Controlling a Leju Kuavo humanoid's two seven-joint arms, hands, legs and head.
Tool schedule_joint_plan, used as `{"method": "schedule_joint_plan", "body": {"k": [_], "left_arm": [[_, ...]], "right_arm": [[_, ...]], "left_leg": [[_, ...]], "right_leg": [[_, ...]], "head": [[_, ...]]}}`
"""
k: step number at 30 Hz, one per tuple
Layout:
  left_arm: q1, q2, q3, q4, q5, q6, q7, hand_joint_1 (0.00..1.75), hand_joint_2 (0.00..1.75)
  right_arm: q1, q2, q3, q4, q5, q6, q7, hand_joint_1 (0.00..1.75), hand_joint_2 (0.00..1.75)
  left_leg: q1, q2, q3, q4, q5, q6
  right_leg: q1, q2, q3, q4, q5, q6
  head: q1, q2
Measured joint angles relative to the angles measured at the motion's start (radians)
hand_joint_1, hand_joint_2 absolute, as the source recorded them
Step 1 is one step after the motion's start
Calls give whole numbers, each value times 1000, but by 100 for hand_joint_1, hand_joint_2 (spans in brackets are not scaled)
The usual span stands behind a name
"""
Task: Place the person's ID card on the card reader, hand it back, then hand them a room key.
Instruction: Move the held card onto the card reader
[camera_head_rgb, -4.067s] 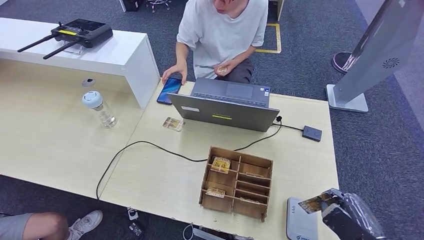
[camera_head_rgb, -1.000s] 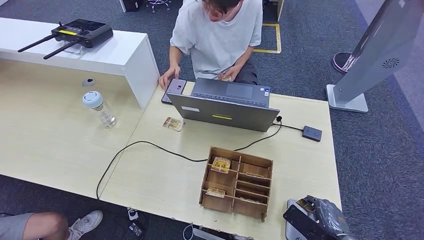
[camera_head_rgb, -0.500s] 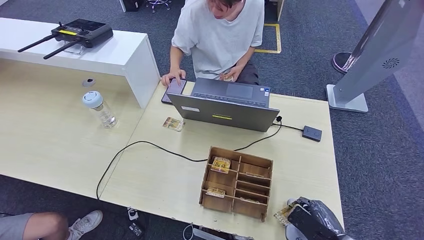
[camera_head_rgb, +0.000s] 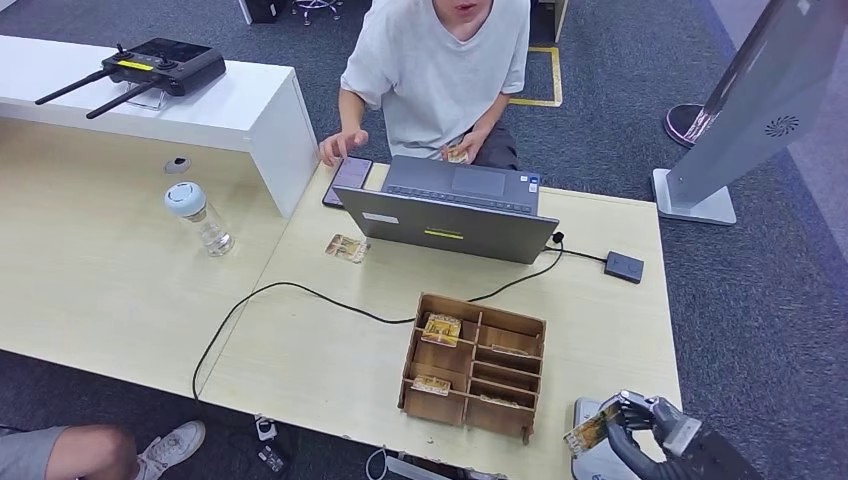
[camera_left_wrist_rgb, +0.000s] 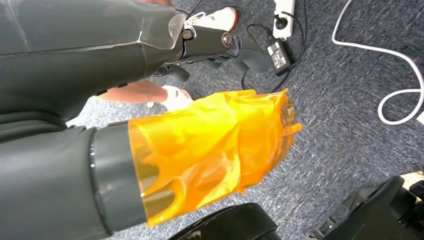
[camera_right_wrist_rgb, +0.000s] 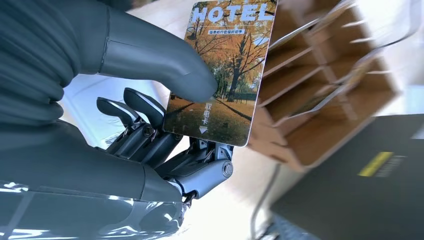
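"HOTEL" is printed in big letters on the card, over a picture of yellow trees. The card is pinched by the right hand at the lower right of the head view, above the white card reader, beside the wooden box. Whether the left hand, its thumb wrapped in orange film, is open or closed cannot be told.

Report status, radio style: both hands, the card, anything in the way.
Right hand grips the card above the card reader. Left hand hangs, thumb under an orange cover, state unclear. Wooden organizer stands beside the reader.
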Motion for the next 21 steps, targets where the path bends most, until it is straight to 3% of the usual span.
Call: {"method": "schedule_joint_plan", "body": {"k": [13,21], "left_arm": [[0,2,0,0,2,0,-14,0,0],[-1,2,0,0,0,0,-15,0,0]], "right_arm": [[30,-3,-32,-96,-154,127,-174,175,175],[31,20,-32,-127,-161,138,-188,175,175]], "left_leg": [[0,0,0,0,0,0],[0,0,0,0,0,0]], "right_leg": [[0,0,0,0,0,0],[0,0,0,0,0,0]], "head": [[0,0],[0,0]]}}
